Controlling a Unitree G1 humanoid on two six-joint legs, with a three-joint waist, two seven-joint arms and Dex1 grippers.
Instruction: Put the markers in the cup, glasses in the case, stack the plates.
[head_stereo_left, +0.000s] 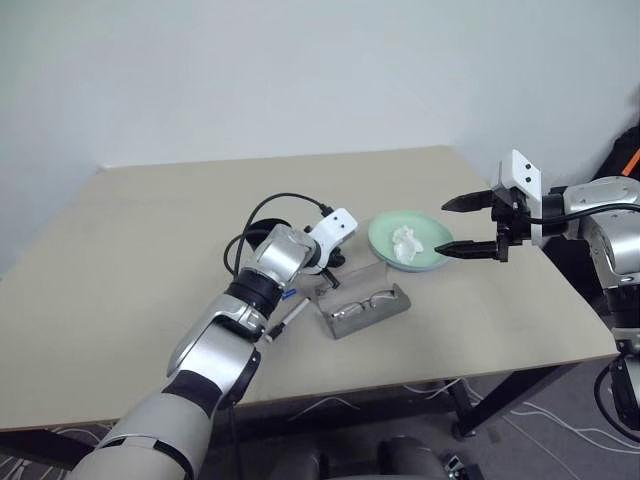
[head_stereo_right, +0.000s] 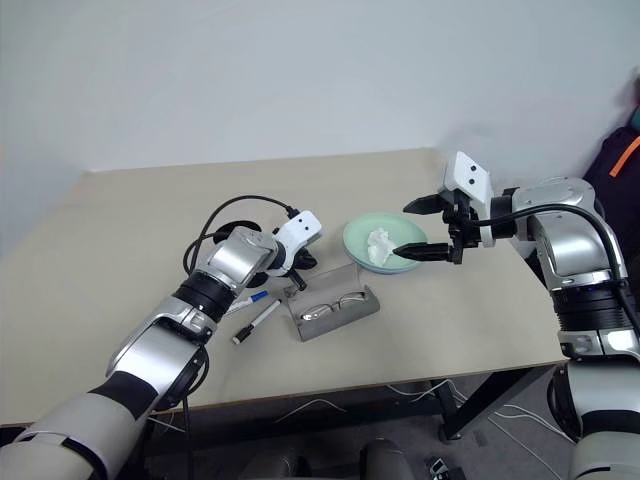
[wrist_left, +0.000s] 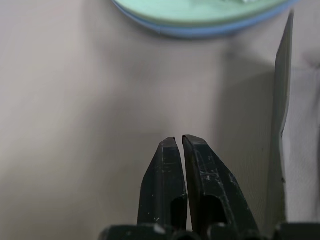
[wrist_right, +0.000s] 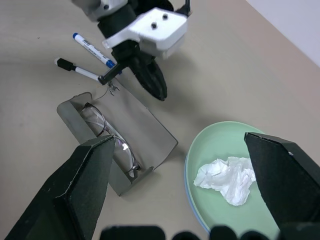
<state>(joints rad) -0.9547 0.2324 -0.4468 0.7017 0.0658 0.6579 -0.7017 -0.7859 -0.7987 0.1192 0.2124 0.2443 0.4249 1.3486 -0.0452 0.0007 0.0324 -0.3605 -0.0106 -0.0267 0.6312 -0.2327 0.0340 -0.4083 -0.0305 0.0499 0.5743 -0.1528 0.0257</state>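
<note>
left hand (wrist_right: 156, 89) closed, empty, by case (wrist_right: 145, 131); right hand (head_stereo_right: 418, 229) wide open, empty

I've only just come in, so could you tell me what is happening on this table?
The robot is tidying a table. The glasses already lie in the open grey case, and the green plate sits stacked on the blue one, with a crumpled tissue on top. Both markers lie on the table beside the case. The left tool, shut and empty, is by the case lid; the right tool hovers open over the plates.
</note>
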